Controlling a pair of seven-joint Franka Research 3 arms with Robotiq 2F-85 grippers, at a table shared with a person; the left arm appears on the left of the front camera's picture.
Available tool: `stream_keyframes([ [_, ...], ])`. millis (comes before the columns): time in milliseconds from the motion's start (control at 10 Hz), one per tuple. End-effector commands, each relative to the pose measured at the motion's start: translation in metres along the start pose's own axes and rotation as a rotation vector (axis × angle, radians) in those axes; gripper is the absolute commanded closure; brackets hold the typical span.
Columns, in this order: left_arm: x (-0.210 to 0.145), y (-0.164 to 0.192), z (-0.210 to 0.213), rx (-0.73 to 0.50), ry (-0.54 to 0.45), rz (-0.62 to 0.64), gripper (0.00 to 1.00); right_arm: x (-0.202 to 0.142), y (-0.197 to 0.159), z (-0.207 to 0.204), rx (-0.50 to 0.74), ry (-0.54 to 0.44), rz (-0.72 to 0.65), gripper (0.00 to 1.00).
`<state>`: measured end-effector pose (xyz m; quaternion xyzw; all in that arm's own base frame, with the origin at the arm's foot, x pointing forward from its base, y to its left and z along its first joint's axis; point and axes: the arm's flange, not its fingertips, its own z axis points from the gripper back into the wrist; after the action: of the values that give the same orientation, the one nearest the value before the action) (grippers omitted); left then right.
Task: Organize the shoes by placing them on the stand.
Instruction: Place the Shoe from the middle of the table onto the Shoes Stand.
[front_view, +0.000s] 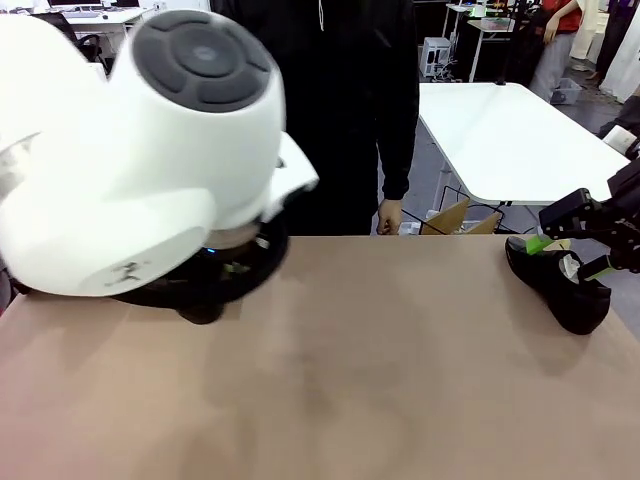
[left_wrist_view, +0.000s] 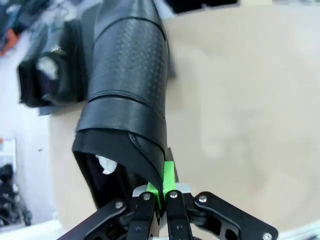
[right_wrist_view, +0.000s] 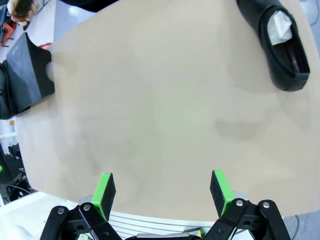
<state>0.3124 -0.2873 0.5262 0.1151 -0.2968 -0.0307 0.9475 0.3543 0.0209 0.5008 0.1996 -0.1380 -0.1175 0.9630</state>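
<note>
Partway, I judge: near the stand (right_wrist_view: 27, 70), the left pincer (left_wrist_view: 159, 192) is clamped on the heel rim of a held shoe (left_wrist_view: 130, 85), with a second shoe (left_wrist_view: 42, 75) near it. A third shoe (front_view: 560, 285) lies on the tan surface (front_view: 350, 380) at the right, and the right pincer (right_wrist_view: 161, 177) is spread apart nearby. Beyond are a person (front_view: 340, 100) and a white table (front_view: 510, 130).

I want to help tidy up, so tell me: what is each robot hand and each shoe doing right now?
left gripper, shut on the heel rim of the held shoe
held shoe, toe pointing away from the gripper
right gripper, open, holding nothing
other shoe, resting free on the table, white stuffing inside
</note>
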Motion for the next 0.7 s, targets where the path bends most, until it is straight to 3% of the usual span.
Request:
stream_keyframes([
  [0,0.017,0.038,-0.028,0.117,-0.155,0.083,1.0,0.001,0.0,0.0,0.011,0.001,0.003,0.0],
  [200,0.042,0.061,-0.074,0.14,-0.257,0.028,1.0,0.001,0.0,0.0,0.011,0.001,0.003,0.0],
  [600,0.07,0.078,-0.147,0.111,-0.26,-0.035,1.0,0.001,0.0,0.0,0.011,0.001,0.003,0.0],
])
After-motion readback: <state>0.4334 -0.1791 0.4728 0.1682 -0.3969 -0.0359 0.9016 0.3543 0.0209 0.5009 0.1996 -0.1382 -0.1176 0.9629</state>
